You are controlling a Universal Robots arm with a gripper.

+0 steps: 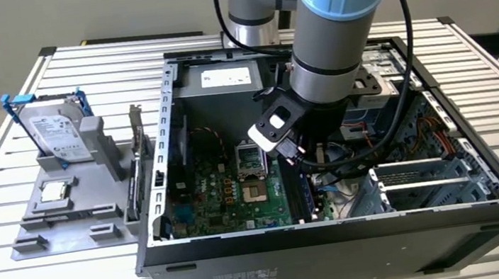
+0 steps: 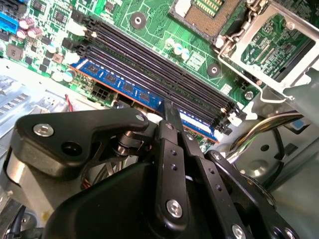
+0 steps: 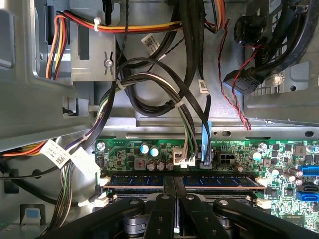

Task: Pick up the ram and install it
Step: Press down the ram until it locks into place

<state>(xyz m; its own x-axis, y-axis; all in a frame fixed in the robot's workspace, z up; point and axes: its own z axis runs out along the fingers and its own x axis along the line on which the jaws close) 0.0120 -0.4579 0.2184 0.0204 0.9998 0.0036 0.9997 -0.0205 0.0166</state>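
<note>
The ram (image 2: 124, 87) is a long blue-labelled stick standing on edge in the outermost memory slot of the green motherboard (image 2: 164, 30). In the first wrist view the ram (image 3: 224, 181) runs edge-on between white slot latches. My gripper (image 2: 169, 108) is shut on the ram's top edge near its middle, with the black fingers (image 3: 169, 186) pressed together over it. In the exterior view the arm's wrist (image 1: 310, 128) reaches down into the open computer case (image 1: 338, 243), and the fingers are hidden behind it.
Three empty black memory slots (image 2: 149, 57) lie beside the ram, with the open CPU socket (image 2: 214, 12) beyond. Cable bundles (image 3: 149, 84) hang close by. Outside the case a grey tray (image 1: 69, 222) holds a blue-framed hard drive (image 1: 56, 131) and a square chip (image 1: 56, 192).
</note>
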